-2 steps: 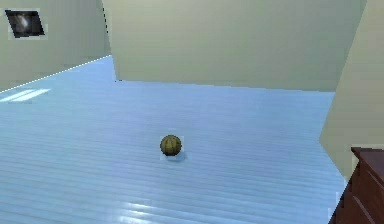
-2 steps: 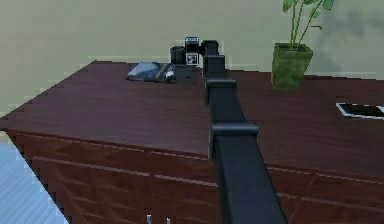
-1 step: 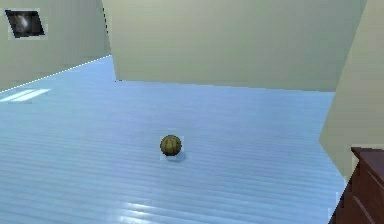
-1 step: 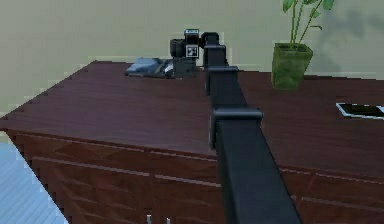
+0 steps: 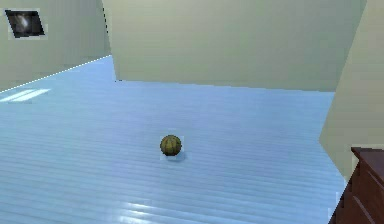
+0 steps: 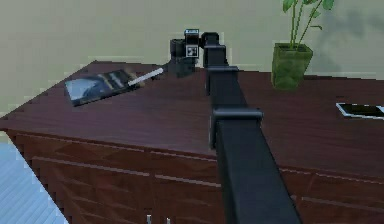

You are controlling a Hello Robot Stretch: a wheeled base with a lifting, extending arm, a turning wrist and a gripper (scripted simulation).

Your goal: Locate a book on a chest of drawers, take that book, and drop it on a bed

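Arm (image 6: 235, 130) was nearest: a dark square bar coming up from the arm side view's bottom edge and reaching across the top of the chest of drawers (image 6: 130, 125). Two white marker squares (image 6: 190, 42) sat at its far end, with the gripper (image 6: 142, 78) just left of them.

The fingers (image 6: 153, 74) pointed at the book (image 6: 98, 87), tips at the book's right-hand edge in that view. Touching or just short, I could not tell. The book lay flat on the chest top near its left corner, dark cover up, set at an angle to the chest's edges.

Fingers' state: could not tell how they stood, nor whether they held anything, as the book lay on the wood right at them.

A potted plant (image 6: 293, 62) in a green square pot stood toward the back right of the chest top, and a flat dark slab with a pale rim (image 6: 360, 110) lay at the right edge.

Forward view: a brownish ball (image 5: 171, 145) sat on the pale blue plank floor (image 5: 90, 150), well apart from the walls. A framed picture (image 5: 25, 24) hung upper left, and the chest's dark red-brown corner showed at bottom right.
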